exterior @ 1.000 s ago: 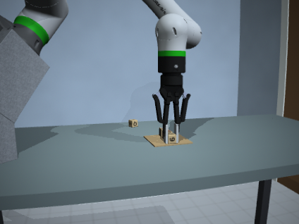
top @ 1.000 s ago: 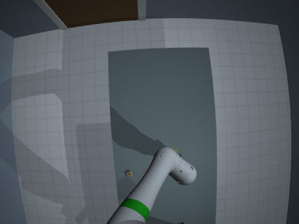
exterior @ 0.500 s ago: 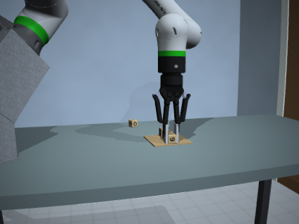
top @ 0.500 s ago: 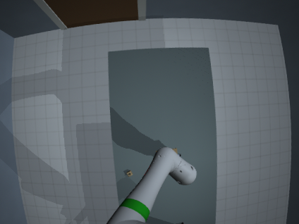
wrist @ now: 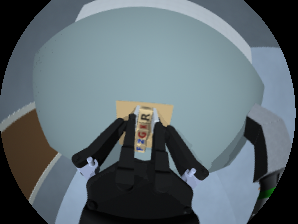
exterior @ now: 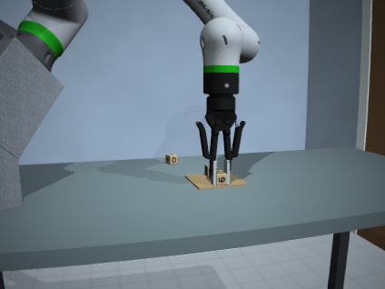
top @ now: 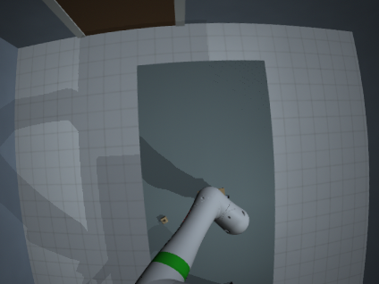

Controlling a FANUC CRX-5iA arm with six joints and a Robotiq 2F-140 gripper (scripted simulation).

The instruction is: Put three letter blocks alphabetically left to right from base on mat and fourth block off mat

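Note:
A tan mat lies on the grey table. Letter blocks stand on it in a close row. In the exterior view the front block shows a dark mark on its side, and another block stands right behind it. My gripper reaches straight down onto the mat, and its fingers are shut on the front block's two sides. A lone block lies on the table, off the mat to the left. In the overhead view my arm hides most of the mat.
My arm leans over the table's near part. A grey box-like robot base stands at the left. The table's front edge runs across the exterior view.

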